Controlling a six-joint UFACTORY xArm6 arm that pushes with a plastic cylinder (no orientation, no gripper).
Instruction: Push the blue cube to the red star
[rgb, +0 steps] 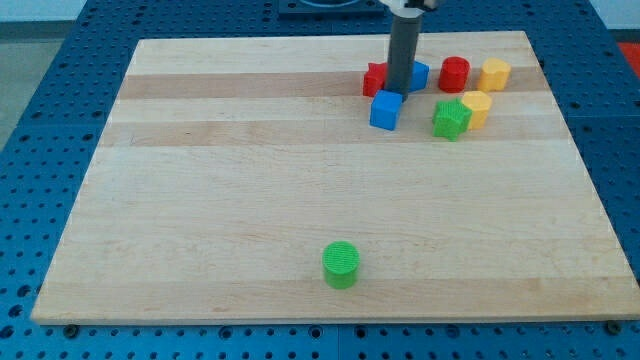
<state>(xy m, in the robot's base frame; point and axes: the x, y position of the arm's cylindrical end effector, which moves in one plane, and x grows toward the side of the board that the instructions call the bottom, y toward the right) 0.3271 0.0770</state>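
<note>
The blue cube (385, 110) looks like a small, light, rigid plastic block with flat faces, and it should slide easily on the smooth wooden table (250, 180) but may spin if it is met off-centre; there is nothing to take hold of it with, so the place to bear on is the middle of the face turned away from the red star (376, 79). The arm carries no fingers at all, only a straight dark rod, so nothing is open, closed or held. The rod's tip (399, 92) sits just at the cube's upper edge, touching it or very nearly so; which cannot be told. The red star lies just to the view's left of the tip, partly behind the rod, and another blue block (418, 75) shows just to its right. Further to the view's right of the tip stand a red cylinder (453, 74), two yellow blocks (494, 74) (477, 107) and a green star (451, 119); a green cylinder (341, 264) lies well apart toward the view's bottom. Judged from this, cube and star are already close, and only a short push toward the view's top remains.
</note>
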